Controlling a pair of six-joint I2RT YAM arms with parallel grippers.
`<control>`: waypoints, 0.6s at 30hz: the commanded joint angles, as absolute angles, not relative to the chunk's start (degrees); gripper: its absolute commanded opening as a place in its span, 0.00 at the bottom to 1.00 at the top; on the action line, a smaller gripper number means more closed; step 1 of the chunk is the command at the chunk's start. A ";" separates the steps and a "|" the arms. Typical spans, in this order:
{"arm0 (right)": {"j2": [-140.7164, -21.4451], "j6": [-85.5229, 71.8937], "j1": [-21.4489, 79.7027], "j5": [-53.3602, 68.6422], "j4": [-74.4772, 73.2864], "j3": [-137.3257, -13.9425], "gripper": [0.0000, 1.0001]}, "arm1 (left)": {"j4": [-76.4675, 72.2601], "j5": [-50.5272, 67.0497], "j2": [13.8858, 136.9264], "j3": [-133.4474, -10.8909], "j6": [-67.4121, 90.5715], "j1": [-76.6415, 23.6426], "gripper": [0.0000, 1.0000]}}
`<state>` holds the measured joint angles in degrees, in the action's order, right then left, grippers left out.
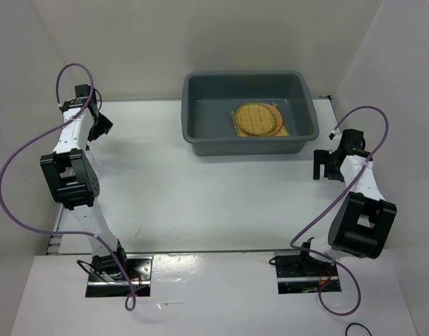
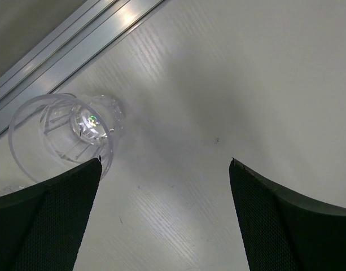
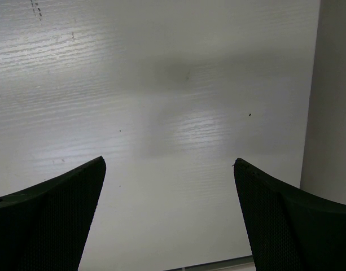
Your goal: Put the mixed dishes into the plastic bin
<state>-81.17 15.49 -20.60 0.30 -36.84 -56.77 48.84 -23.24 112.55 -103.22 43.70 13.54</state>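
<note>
The grey plastic bin (image 1: pixel 236 145) stands at the back centre. In it lies the square yellow woven mat (image 1: pixel 283 130) with the yellow green-rimmed disc (image 1: pixel 255 117) on top. The orange-brown disc is hidden or out of view. The small clear glass cup (image 2: pixel 64 137) stands upright on the table in the left wrist view, just left of my left gripper (image 2: pixel 165 164) and partly behind its left finger. It shows only faintly in the top view. My left gripper (image 1: pixel 99 127) is open and empty at the far left. My right gripper (image 1: pixel 327 169) is open and empty right of the bin, over bare table (image 3: pixel 169 161).
An aluminium rail (image 2: pixel 77 42) runs along the table edge just beyond the cup. The white enclosure wall (image 3: pixel 336 90) stands close on the right of my right gripper. The bin's right end is near my right arm.
</note>
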 commanded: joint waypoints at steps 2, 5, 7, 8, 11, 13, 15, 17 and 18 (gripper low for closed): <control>-82.00 15.82 -20.30 0.09 -36.47 -56.60 0.98 | 48.52 -24.87 112.76 -100.47 42.37 14.59 1.00; -82.53 15.82 -20.30 0.09 -36.47 -56.60 0.98 | 47.20 -25.40 112.76 -98.09 42.36 15.20 1.00; -82.53 15.82 -20.30 0.09 -36.47 -56.60 0.98 | 47.20 -25.40 113.29 -96.95 42.36 15.21 1.00; -82.53 15.82 -20.30 0.09 -36.47 -56.60 0.98 | 46.59 -25.40 113.29 -95.55 42.36 15.21 1.00; -82.53 15.82 -20.30 0.09 -36.47 -56.60 0.98 | 45.89 -25.40 113.29 -93.79 42.36 15.73 1.00; -83.06 15.82 -20.30 0.09 -36.47 -56.60 0.98 | 45.35 -25.40 113.29 -91.86 42.36 15.73 1.00; -83.06 15.82 -20.30 0.09 -36.47 -56.60 0.98 | 44.30 -24.26 113.29 -90.71 41.84 15.73 1.00; -83.06 15.82 -20.30 0.09 -36.47 -56.60 0.98 | 44.30 -23.74 113.81 -89.92 41.84 15.73 0.85; -83.58 15.82 -20.30 0.09 -36.47 -56.60 0.98 | 43.77 -23.73 113.82 -89.22 41.84 15.73 0.73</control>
